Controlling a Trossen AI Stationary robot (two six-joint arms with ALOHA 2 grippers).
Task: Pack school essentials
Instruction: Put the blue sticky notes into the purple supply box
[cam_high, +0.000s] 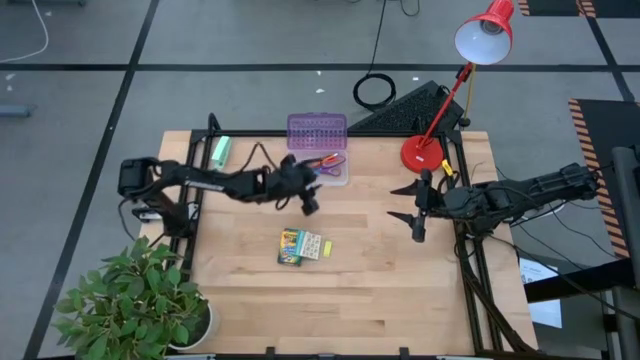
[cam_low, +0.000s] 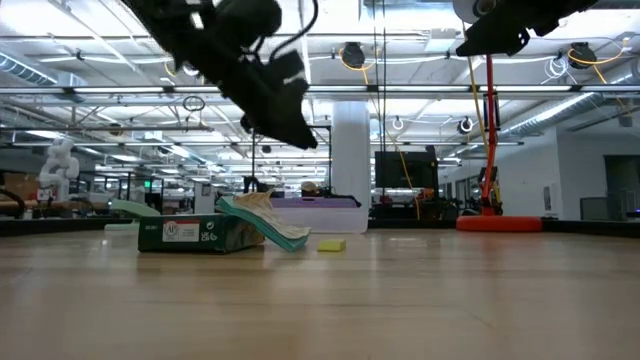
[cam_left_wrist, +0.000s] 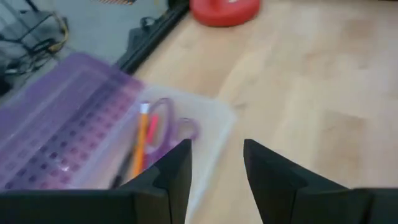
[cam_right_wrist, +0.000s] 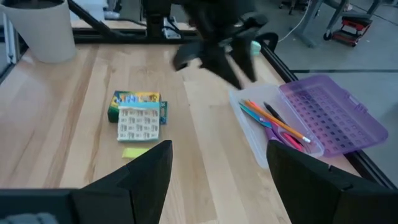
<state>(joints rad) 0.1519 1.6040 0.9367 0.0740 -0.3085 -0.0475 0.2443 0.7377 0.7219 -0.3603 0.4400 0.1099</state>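
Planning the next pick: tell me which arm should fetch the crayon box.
Left, probably. The left gripper, open and empty, hangs beside the clear box, not yet over the crayon box. The right gripper, also open, waits farther away near the lamp base.
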